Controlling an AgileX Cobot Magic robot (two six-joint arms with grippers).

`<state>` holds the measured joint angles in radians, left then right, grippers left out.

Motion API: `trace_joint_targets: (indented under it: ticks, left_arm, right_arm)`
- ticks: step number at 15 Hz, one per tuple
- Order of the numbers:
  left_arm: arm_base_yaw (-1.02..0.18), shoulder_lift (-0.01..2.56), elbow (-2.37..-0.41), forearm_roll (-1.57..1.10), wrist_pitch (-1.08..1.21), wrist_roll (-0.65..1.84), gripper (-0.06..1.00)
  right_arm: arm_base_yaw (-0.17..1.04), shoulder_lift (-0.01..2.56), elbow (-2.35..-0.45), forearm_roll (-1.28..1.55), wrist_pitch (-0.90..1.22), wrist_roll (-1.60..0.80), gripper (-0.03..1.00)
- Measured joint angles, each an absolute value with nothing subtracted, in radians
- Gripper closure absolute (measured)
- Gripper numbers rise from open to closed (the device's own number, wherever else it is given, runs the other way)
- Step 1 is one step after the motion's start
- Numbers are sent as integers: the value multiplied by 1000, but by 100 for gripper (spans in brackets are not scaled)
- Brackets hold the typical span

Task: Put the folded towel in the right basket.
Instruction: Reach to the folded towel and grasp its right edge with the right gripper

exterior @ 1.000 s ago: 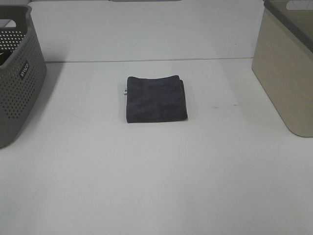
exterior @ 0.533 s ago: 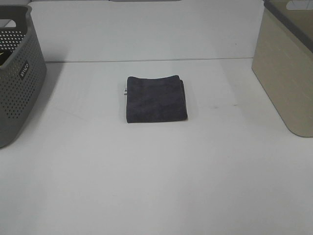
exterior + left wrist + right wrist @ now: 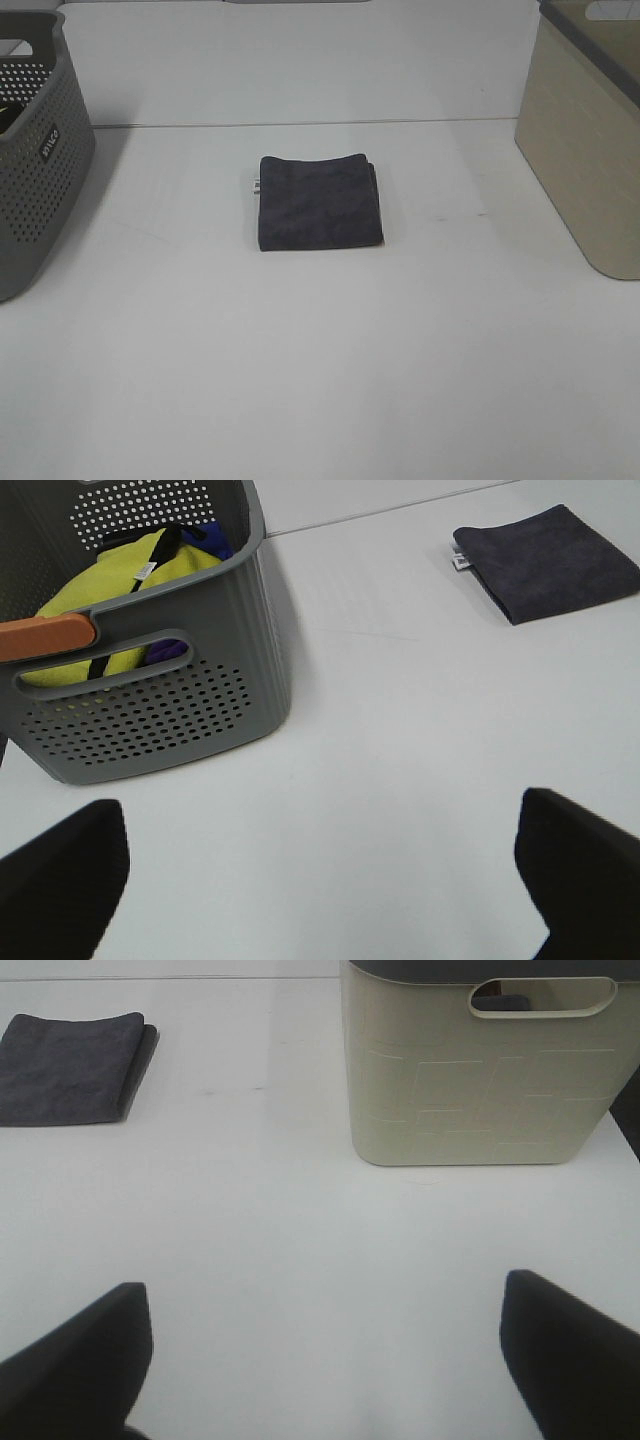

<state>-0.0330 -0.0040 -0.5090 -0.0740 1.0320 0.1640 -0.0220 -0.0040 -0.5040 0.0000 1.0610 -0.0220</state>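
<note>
The towel [image 3: 320,202], dark and folded square, lies flat on the white table [image 3: 320,380] just above the centre of the high frame, well apart from both baskets. The beige basket [image 3: 590,140] stands at the upper right edge, cut off by the frame; the grey basket [image 3: 40,150], perforated, stands at the upper left. In the left wrist view the left gripper [image 3: 320,880] hangs over the table with its two dark fingers [image 3: 60,880] spread wide and gripping nothing. The grey basket is near it, holding a yellow cloth [image 3: 120,570] and a blue item [image 3: 205,535], and the towel lies farther off. The right gripper [image 3: 325,1360] is likewise wide apart and empty — its fingers [image 3: 570,1350] frame the table, with the beige basket close ahead and the towel off to one side, untouched.
</note>
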Motion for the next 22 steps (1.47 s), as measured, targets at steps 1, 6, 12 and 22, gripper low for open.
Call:
trace_joint_targets:
  ticks: [1,6,12,22]
  left_arm:
    - [-33,-4,-509,-74,1032,164,-4]
    - [-33,-4,-509,-74,1032,164,-4]
    - [-33,-4,-509,-74,1032,164,-4]
    - [-33,-4,-509,-74,1032,164,-4]
  right_arm:
    - [-22,-4,-504,0,1061,-22,9]
    - [-22,-4,-504,0,1061,-22,9]
    - [-22,-4,-504,0,1061,-22,9]
    - [-22,11,-512,10,1043,-22,9]
